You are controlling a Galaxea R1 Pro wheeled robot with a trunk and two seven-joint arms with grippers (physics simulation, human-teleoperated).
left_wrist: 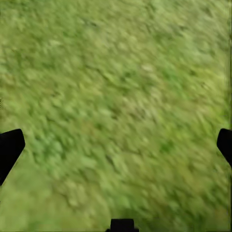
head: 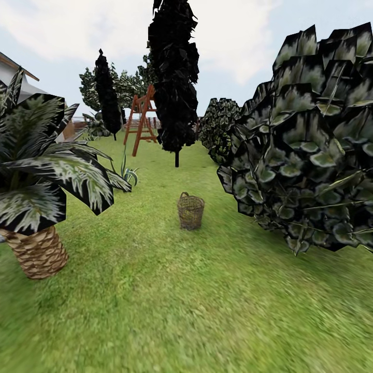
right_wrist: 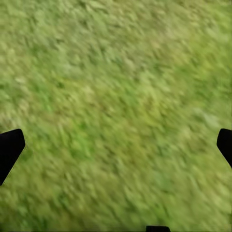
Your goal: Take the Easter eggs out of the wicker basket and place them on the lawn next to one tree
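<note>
Lawn (head: 171, 311): patchy green | wicker basket (head: 190, 211) upright mid-grass | left tool (left_wrist: 116, 145), right tool (right_wrist: 116, 145): fingers spread, empty

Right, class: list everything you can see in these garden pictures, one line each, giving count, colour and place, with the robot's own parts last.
Basket: one, brown wicker, on the lawn mid-view; contents not visible.
Lawn: one, green with yellowish patches, covering the foreground.
Palm: one, dark striped leaves, woven tan trunk, near left.
Leafy crown: one, dark with pale green specks, near right; trunk hidden.
Black tree: one, thin dark trunk, behind the basket.
Second black tree: one, far left.
Playset: one, reddish-brown, far back.
Bush: one, dark speckled, right of the black tree.
House: one, white, left edge.
Left claw: black fingertips wide apart over grass.
Right claw: black fingertips wide apart over grass.
</note>
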